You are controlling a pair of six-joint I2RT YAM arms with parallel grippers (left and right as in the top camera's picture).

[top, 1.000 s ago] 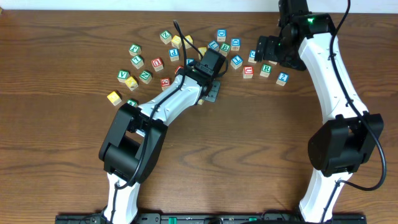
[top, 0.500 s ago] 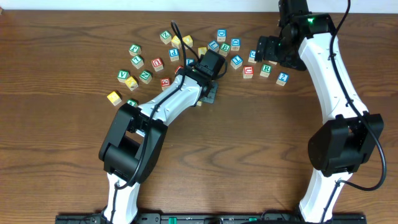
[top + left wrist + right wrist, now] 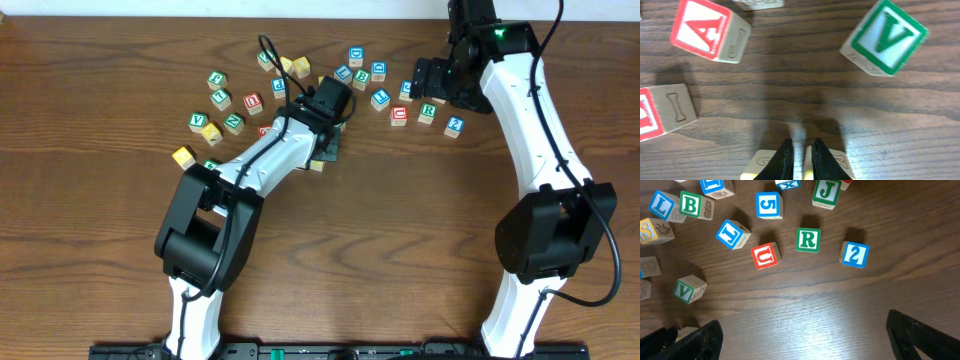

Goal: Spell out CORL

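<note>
- Two robot arms are pictured over letter blocks (image 3: 253, 100) scattered on a wooden table (image 3: 400, 250).
- The left gripper (image 3: 801, 146) is seen with its fingers drawn almost together, tips set over a yellow-edged block (image 3: 760, 161). That block is not pinched.
- The right gripper (image 3: 805, 337) is spread wide and holds nothing.
- The green R block (image 3: 807, 240) lies between a red U block (image 3: 765, 256) and a blue 2 block (image 3: 855, 254).
- The blue L block (image 3: 662, 206) sits just beside a green B block (image 3: 691, 205).
</note>
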